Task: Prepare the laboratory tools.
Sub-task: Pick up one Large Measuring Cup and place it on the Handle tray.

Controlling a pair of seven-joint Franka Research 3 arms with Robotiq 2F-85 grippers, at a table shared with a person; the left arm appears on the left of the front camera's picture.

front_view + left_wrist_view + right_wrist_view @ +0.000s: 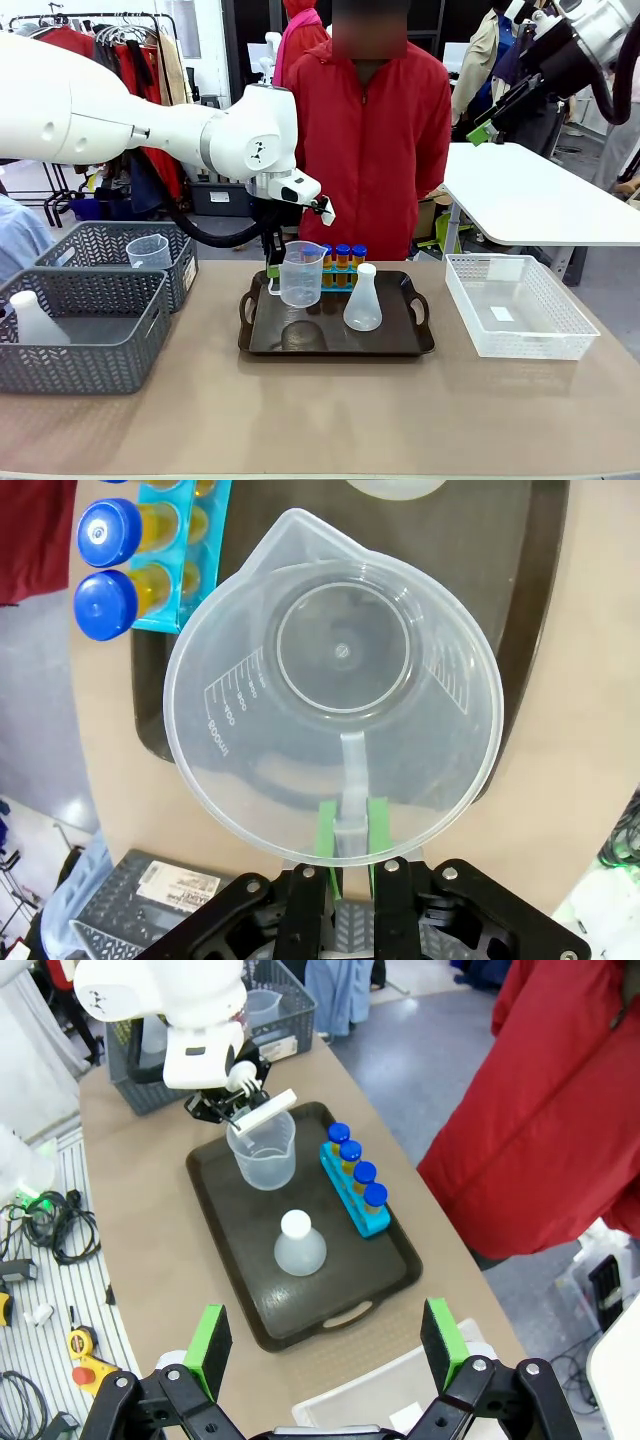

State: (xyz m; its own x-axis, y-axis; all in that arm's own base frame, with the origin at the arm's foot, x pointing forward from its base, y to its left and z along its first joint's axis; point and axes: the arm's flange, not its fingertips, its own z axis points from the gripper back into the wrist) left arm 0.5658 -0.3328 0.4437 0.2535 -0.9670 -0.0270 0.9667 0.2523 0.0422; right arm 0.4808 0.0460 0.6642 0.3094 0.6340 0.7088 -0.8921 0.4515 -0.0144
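My left gripper (274, 265) is shut on the handle of the clear graduated beaker (301, 273), holding it upright a little above the dark tray (420, 345). In the left wrist view the green pads (327, 832) clamp the handle, with the beaker (335, 695) seen from above. The white conical flask (362, 300) stands on the tray. Behind it the blue rack (335, 272) holds several orange tubes with blue caps (343, 254). My right gripper (326, 1345) hangs open high above the table, looking down on the flask (298, 1245) and rack (357, 1198).
Two grey baskets (85, 345) stand at the left; one holds another beaker (148, 250), the other another flask (35, 320). A white basket (515, 305) sits at the right. A person in a red jacket (375, 140) stands behind the tray.
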